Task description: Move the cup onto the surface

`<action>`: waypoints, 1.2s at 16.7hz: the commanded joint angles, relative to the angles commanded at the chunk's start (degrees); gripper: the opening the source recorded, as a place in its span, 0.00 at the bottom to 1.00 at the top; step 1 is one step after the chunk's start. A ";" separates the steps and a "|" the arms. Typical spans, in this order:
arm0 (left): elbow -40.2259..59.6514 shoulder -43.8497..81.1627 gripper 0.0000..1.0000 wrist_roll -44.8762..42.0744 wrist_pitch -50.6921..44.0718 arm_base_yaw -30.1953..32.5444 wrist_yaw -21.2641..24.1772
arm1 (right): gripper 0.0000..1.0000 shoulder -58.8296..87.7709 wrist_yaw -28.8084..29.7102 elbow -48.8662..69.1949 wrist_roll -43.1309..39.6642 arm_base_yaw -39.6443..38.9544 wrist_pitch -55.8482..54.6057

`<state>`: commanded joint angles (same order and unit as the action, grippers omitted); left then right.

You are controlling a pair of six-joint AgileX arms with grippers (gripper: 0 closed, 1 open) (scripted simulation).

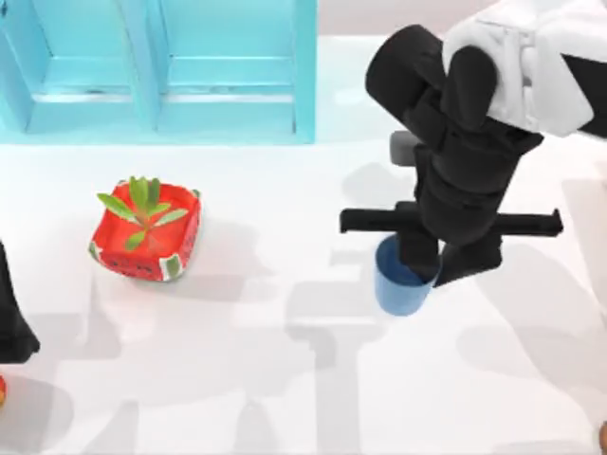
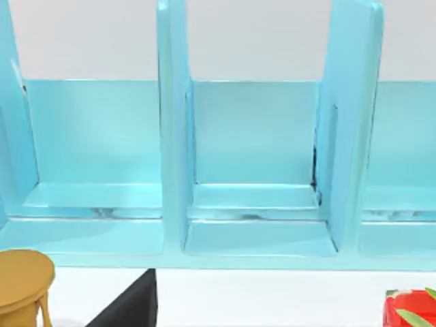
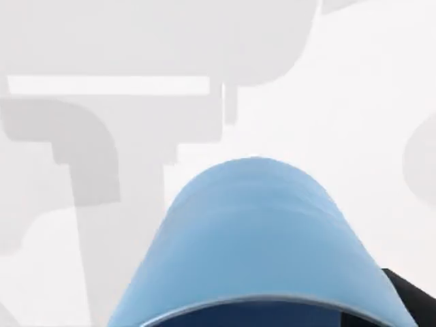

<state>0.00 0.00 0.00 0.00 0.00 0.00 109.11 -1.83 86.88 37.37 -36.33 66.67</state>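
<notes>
The right gripper [image 1: 422,270], clamped on the cup [image 1: 398,289], hung over the surface [image 1: 285,379] well right of the red planter [image 1: 145,230], apparently for setting it down.

Cup [image 1: 396,289] rim partly hidden under right gripper [image 1: 424,268]; finger contact unreadable. Left arm [image 1: 13,318] cut off at left edge. Yellow stool [image 2: 22,283], planter [image 2: 411,310] clipped by frame edges.
</notes>
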 joint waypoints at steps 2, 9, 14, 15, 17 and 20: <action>0.00 0.00 1.00 0.00 0.00 0.00 0.00 | 0.00 0.97 0.05 -2.58 0.40 -0.45 -3.53; 0.00 0.00 1.00 0.00 0.00 0.00 0.00 | 0.00 1.85 0.10 -4.92 0.77 -0.87 -6.73; 0.00 0.00 1.00 0.00 0.00 0.00 0.00 | 0.38 1.85 0.10 -4.92 0.77 -0.87 -6.73; 0.00 0.00 1.00 0.00 0.00 0.00 0.00 | 0.45 1.85 0.10 -4.92 0.77 -0.87 -6.73; 0.00 0.00 1.00 0.00 0.00 0.00 0.00 | 0.60 1.85 0.10 -4.92 0.77 -0.87 -6.73; 0.00 0.00 1.00 0.00 0.00 0.00 0.00 | 0.83 1.85 0.10 -4.92 0.77 -0.87 -6.73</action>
<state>0.00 0.00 0.00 0.00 0.00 0.00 110.97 -1.73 81.97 38.14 -37.20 59.94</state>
